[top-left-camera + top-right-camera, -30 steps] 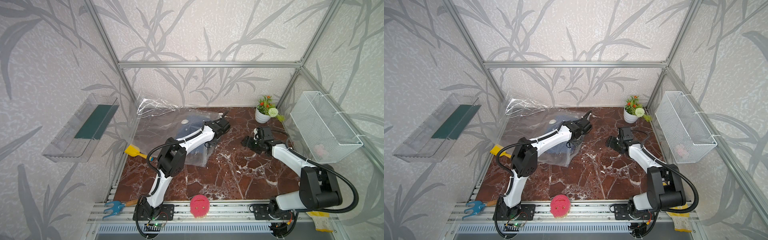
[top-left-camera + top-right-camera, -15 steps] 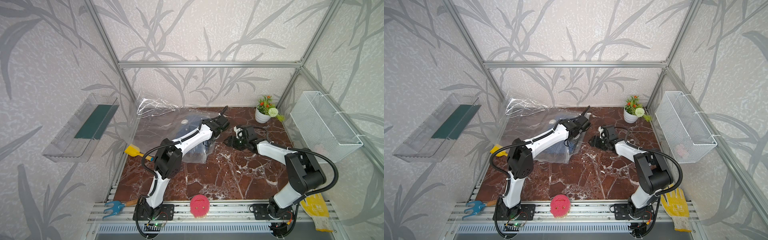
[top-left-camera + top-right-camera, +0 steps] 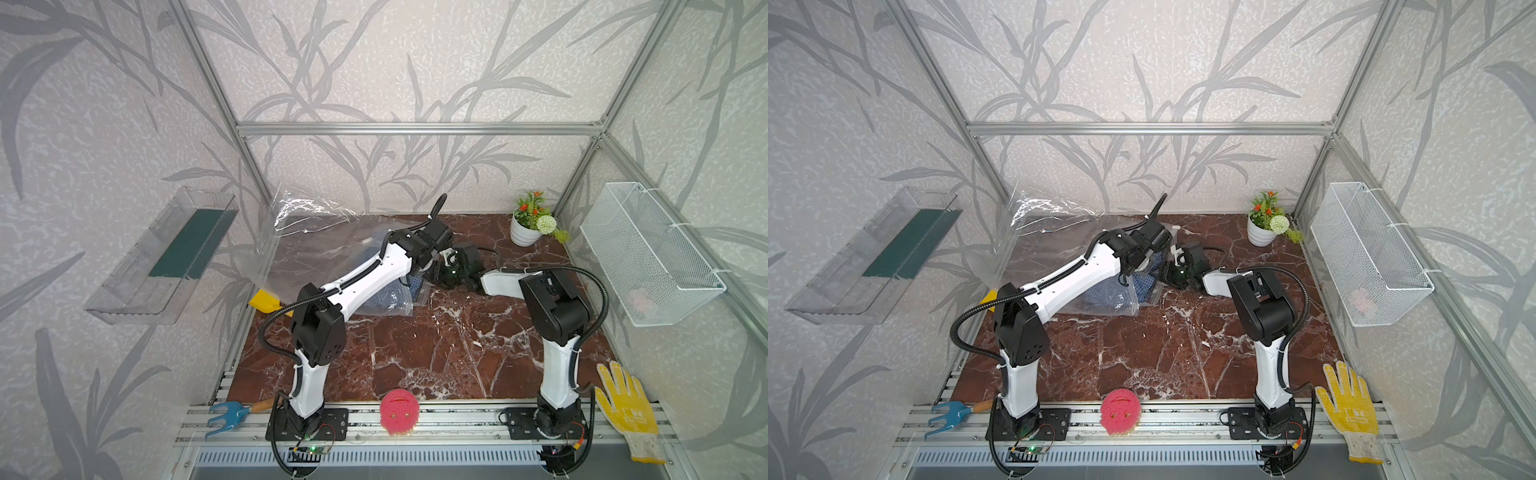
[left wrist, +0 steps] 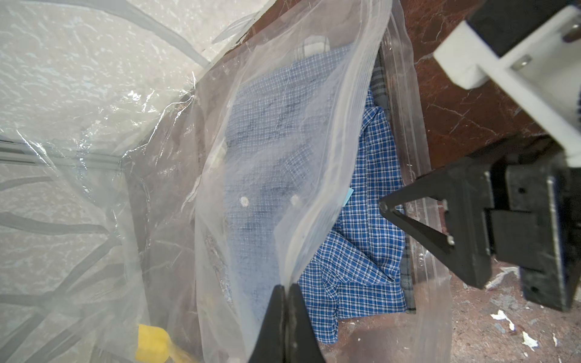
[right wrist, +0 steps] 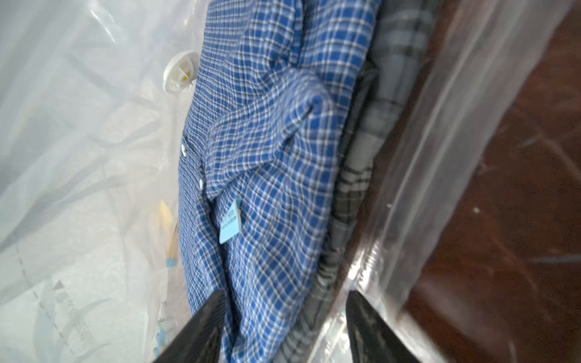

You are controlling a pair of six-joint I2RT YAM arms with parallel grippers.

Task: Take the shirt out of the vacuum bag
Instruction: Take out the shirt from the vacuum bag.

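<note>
The vacuum bag (image 3: 320, 249) is seen toward 11 o'clock on the marble table (image 3: 436, 353), with its mouth turned to 3 o'clock. The mouth's upper plastic layer is pinched between the closed fingers of the left gripper (image 4: 286, 294). The blue checked shirt (image 4: 361, 251) is seen inside at the mouth, straddled by the parted jaws of the right gripper (image 5: 286, 295).

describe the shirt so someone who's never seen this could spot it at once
Start at the red marble table and find the clear vacuum bag lying in its far left corner. The shirt sits inside the bag's open mouth. It is bright blue and white checked with a small pale blue tag, unlike the grey checked cloth lying against it.
</note>
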